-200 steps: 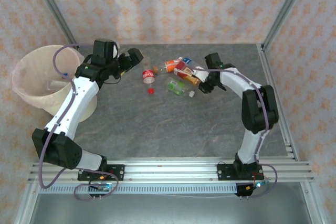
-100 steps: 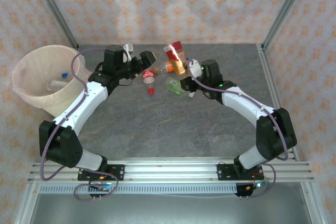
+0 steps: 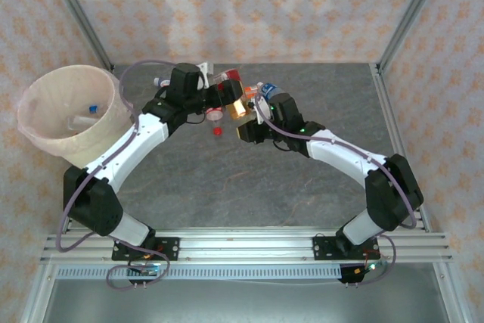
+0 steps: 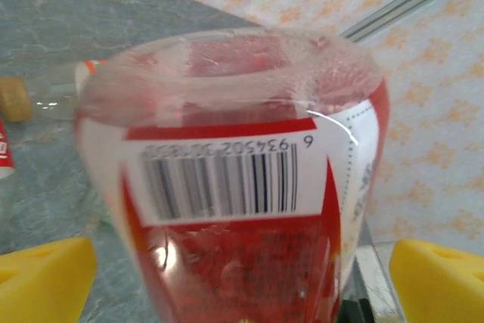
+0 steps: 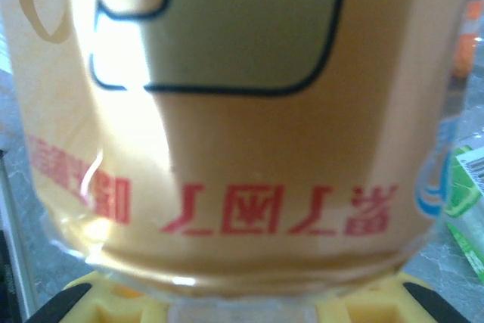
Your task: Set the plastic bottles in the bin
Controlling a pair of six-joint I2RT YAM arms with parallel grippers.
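Observation:
My right gripper (image 3: pixel 245 116) is shut on a plastic bottle (image 3: pixel 236 100) with a red and tan label, held above the table's middle back. In the right wrist view its tan label (image 5: pixel 242 149) looms just above my yellow fingers (image 5: pixel 113 304). My left gripper (image 3: pixel 229 94) is open, and the same bottle (image 4: pixel 227 187) sits base-up between its yellow fingertips (image 4: pixel 45 277), which stand apart from it on both sides. More bottles lie on the table by the grippers: a red-labelled one (image 3: pixel 215 113) and a blue-capped one (image 3: pixel 269 88). The bin (image 3: pixel 38 85) stands at the far left with bottles (image 3: pixel 79 120) inside.
A red cap (image 3: pixel 217 131) sits on the neck of the red-labelled bottle on the grey table. A clear bottle with a tan cap (image 4: pixel 13 98) lies to the left in the left wrist view. Green (image 5: pixel 469 187) and blue labels show to the right of the held bottle. Aluminium posts frame the back corners.
My right gripper has lifted the bottle from the pile and carried it left. My left arm has swung right from beside the bin, and its open fingers now flank that bottle.

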